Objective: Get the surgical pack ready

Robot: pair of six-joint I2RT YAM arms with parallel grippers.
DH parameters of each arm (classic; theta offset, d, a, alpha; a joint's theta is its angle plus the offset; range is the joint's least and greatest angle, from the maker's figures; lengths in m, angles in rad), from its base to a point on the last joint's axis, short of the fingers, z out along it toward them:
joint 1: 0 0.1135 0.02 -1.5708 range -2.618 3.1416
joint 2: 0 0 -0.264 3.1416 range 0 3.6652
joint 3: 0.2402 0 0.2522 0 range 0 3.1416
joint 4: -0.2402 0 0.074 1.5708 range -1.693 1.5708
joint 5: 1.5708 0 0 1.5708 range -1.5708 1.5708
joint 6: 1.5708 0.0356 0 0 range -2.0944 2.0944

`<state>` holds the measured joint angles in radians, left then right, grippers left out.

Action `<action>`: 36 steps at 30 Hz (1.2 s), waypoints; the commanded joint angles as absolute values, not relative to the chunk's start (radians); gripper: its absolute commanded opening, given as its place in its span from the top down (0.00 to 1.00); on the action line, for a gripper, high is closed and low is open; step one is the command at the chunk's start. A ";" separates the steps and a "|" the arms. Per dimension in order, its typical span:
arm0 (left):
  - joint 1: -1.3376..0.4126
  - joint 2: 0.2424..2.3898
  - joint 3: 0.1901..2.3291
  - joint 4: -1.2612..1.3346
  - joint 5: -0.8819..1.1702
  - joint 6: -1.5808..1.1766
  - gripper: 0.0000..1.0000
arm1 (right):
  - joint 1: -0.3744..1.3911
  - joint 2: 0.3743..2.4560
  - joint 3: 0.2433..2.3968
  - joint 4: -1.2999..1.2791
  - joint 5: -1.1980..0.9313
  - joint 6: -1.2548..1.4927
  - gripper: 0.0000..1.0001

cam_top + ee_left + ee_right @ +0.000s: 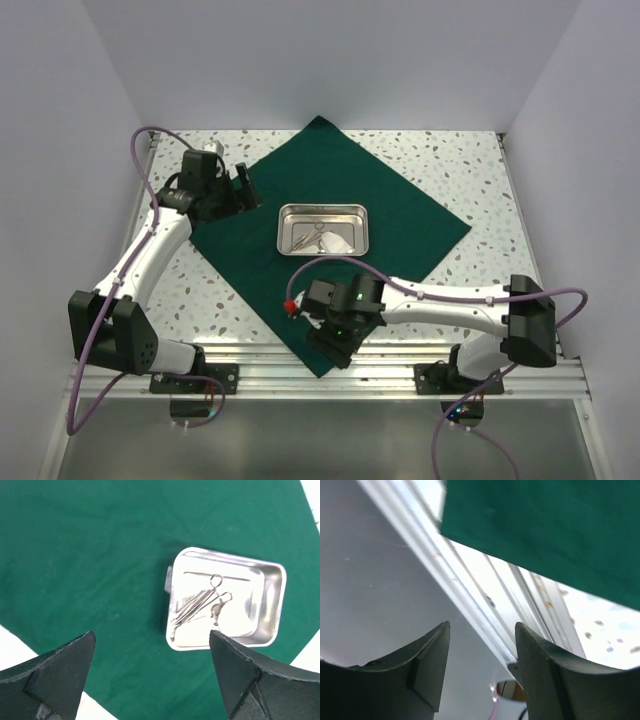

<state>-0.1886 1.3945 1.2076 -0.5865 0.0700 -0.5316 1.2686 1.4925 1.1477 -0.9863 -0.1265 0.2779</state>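
Right gripper (333, 348) hovers at the near corner of the dark green cloth (400, 205), fingers apart, empty; left gripper (243, 187) gapes wide at the left corner. Steel tray (322, 208) with instruments (197, 604) sits mid-cloth. Wrapping looks about to begin: next, pinch a corner and fold it over the tray.

Left arm (150, 245) extends toward the table's (470, 160) far left corner; left gripper (152, 640) is spread wide and empty. Right arm (450, 298) lies folded along the near edge, elbow at right; right gripper (482, 630) points down over that edge, fingers apart, empty.
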 commanded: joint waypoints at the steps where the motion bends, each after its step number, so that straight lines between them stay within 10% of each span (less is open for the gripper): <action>1: -0.179 1.341 1.187 -0.617 0.028 -0.564 0.00 | 1.366 1.560 1.158 -0.839 -0.124 0.350 0.42; 18: -0.179 1.296 1.187 -0.672 0.023 -0.529 0.00 | 1.463 1.830 1.264 -0.730 0.067 0.436 0.63; 33: -0.179 1.302 1.189 -0.672 0.043 -0.512 0.00 | 1.471 1.769 1.109 -0.700 0.052 0.462 0.62; 36: -0.179 1.312 1.196 -0.670 0.041 -0.512 0.00 | 1.471 1.793 1.130 -0.706 0.055 0.460 0.93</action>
